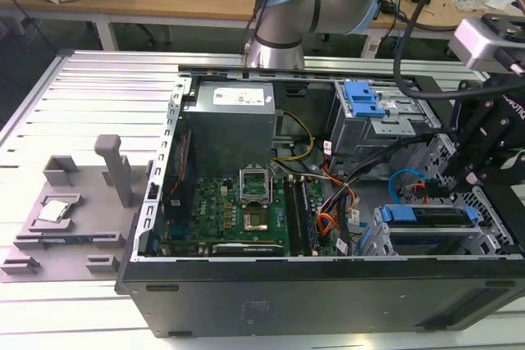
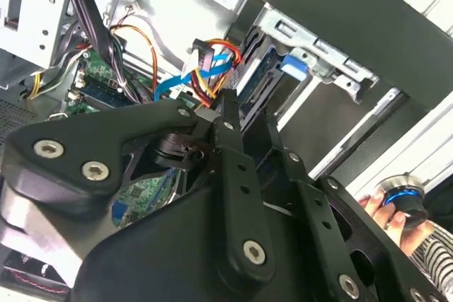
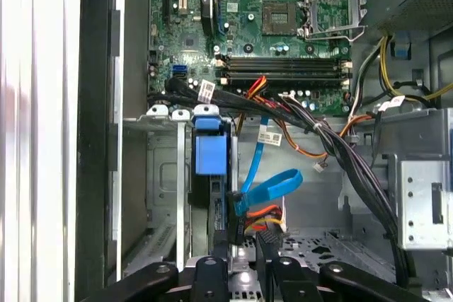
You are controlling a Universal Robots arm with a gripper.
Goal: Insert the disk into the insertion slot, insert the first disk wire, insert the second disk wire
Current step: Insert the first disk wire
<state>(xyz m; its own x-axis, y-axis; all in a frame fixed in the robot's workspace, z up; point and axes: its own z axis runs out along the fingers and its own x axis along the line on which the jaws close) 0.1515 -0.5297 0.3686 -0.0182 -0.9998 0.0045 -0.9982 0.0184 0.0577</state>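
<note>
Tool point(image 3: 241, 244) part open and empty, just short of wire point(image 2: 207, 79) plug | disk point(image 3: 210, 152) seated in slot point(image 3: 164, 175) just ahead of tool | wire judged limp and light, plug rigid; best gripped by plug body

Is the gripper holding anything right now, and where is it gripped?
It looks like the gripper holds nothing; the black plug at the end of the blue cable lies just beyond its part-open fingers.

A green motherboard point(image 3: 244, 5) lies beyond the claw point(image 3: 241, 245); farther off, what looks like a grey power supply box point(image 1: 228, 120).
</note>
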